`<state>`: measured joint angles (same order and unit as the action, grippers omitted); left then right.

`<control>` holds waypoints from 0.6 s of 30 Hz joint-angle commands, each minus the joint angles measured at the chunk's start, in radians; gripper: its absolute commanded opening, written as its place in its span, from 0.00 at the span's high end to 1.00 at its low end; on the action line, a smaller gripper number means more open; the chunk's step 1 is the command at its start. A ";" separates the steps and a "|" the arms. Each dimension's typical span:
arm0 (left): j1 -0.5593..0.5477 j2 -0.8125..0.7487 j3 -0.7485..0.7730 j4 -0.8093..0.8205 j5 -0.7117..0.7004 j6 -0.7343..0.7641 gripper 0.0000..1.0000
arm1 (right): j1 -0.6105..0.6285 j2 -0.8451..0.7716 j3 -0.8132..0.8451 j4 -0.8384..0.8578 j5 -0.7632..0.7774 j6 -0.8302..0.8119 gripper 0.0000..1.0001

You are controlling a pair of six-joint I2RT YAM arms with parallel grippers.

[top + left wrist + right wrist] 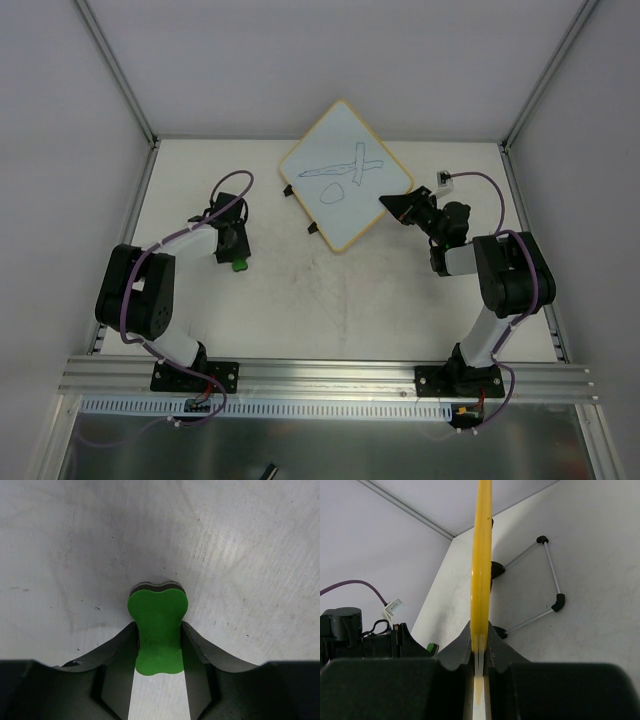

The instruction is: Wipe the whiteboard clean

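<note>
In the top view the whiteboard (340,215) is sitting in the upper middle of the frame, turned like a diamond, its top corner crossing the line where the table (330,300) meets the back wall. Dark pen marks (345,165), a cross with a rounded loop below it, are showing on its white face, and two black clips (313,229) are sticking out along its lower left edge. The right gripper (388,203) is reaching in from the right and pinching the board's lower right edge. In the right wrist view its fingers (455,652) are pressing on either side of the yellow frame (481,555), which is running edge-on up the centre of the frame. To the right of that edge a thin wire stand (552,575) with black corner joints is extending from the clips, so the board appears to be held tilted off the table rather than lying flat. The left gripper (237,258) is pointing down at the table in the left middle of the top view, well apart from the board. Its fingers (117,655) are squeezing a green eraser (158,605) by its narrow waist, and the eraser's far end is sitting at, or just above, the scuffed tabletop.
</note>
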<state>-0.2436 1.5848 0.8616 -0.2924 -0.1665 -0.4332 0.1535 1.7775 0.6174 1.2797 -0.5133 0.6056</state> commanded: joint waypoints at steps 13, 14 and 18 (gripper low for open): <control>-0.039 -0.080 0.077 -0.007 -0.024 -0.003 0.77 | 0.011 0.013 0.028 0.059 -0.033 -0.049 1.00; -0.042 -0.083 0.086 -0.002 -0.019 -0.001 0.77 | 0.009 0.014 0.028 0.061 -0.034 -0.046 1.00; -0.046 -0.086 0.148 0.035 0.056 0.014 0.80 | 0.009 0.019 0.030 0.064 -0.036 -0.043 1.00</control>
<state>-0.2825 1.5398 0.9401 -0.2913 -0.1577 -0.4332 0.1532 1.7824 0.6189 1.2869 -0.5171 0.6067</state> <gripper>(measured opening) 0.323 0.090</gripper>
